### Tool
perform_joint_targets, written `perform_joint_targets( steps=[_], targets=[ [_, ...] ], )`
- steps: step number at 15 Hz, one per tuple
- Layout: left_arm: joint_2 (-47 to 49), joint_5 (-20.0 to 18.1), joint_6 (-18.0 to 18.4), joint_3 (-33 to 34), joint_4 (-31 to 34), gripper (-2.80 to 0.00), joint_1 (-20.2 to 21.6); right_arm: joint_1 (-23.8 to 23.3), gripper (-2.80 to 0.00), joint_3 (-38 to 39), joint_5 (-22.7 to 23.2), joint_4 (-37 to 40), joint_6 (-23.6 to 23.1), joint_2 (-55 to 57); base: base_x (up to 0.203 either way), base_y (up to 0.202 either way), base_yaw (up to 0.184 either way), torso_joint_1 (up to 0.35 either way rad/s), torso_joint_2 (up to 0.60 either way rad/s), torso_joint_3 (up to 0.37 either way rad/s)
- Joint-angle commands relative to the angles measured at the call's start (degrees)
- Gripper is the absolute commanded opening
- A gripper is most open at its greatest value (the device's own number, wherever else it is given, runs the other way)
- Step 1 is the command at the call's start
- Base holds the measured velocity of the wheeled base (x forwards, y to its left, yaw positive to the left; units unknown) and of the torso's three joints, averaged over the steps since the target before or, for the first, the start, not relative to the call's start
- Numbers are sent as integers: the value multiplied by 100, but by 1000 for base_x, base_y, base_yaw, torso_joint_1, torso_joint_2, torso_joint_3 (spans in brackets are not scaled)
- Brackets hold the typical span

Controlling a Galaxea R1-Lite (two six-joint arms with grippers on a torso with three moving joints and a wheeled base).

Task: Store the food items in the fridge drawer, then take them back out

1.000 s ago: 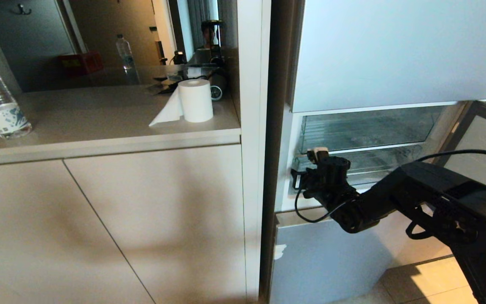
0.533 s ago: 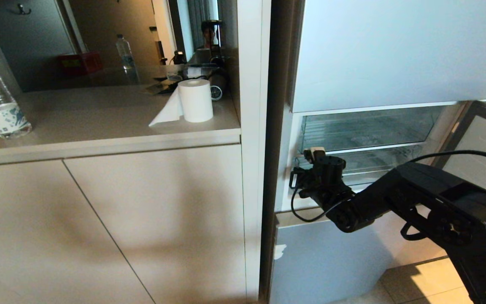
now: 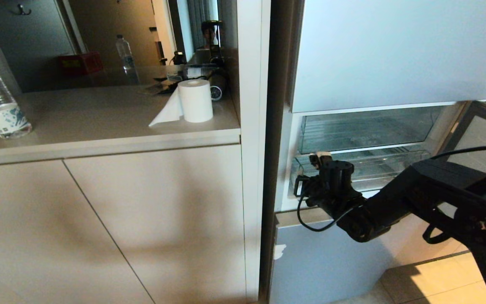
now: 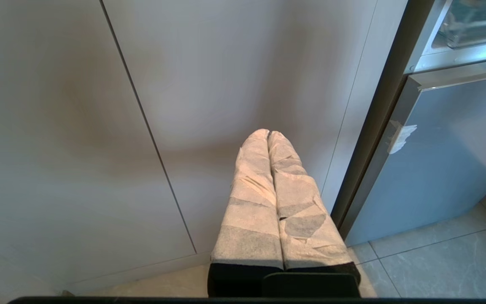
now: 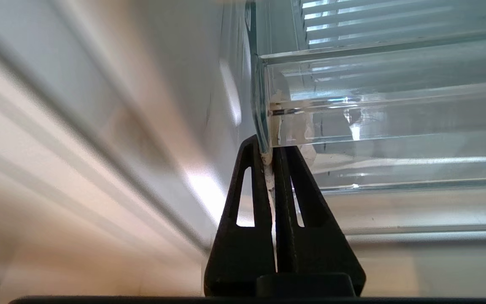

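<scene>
The black right gripper [image 5: 271, 157] is clenched on the front corner of the wide, shallow, clear plastic fridge drawer [image 5: 378, 122], apparently at the drawer-opening step, which next calls for a straight outward pull.

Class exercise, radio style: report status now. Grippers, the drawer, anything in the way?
Right gripper shut on fridge drawer, pinching its front wall at one corner. Left gripper shut, parked by the cabinet door. No food seen; nothing blocking the drawer.
</scene>
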Motion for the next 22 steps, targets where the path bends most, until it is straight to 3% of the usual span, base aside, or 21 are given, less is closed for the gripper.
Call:
perform_joint_targets(
  steps=[1,4,5,6,13,15,18,19,22],
  targets=[
    [7,1,-4,-1,3,-280,1,70,-280,856,53,-25,19,-708,0,0,0,0,0,0],
    [7,1,-4,-1,3,-280,1,230,-280,1895,87,-175,45,-1357,0,0,0,0,0,0],
    [7,1,-2,-1,3,-280,1,274,-1,2206,65,-296,51,-1517,0,0,0,0,0,0],
    [7,1,-3,-1,3,-280,1,315,0,2521,42,-390,69,-1758,0,0,0,0,0,0],
    [7,1,-4,-1,3,-280,1,453,0,4362,-72,-419,240,-3497,0,0,0,0,0,0],
    [7,1,5,-1,3,-280,1,395,0,4338,-404,68,227,-4042,0,0,0,0,0,0],
    [7,1,5,-1,3,-280,1,-84,0,3435,-522,1171,204,-4156,0,0,0,0,0,0],
    [7,1,-4,-1,3,-280,1,-265,-280,3048,-502,1468,199,-4078,0,0,0,0,0,0],
    [7,1,-4,-1,3,-280,1,-606,-280,1819,-457,2223,71,-3543,0,0,0,0,0,0]
  ],
)
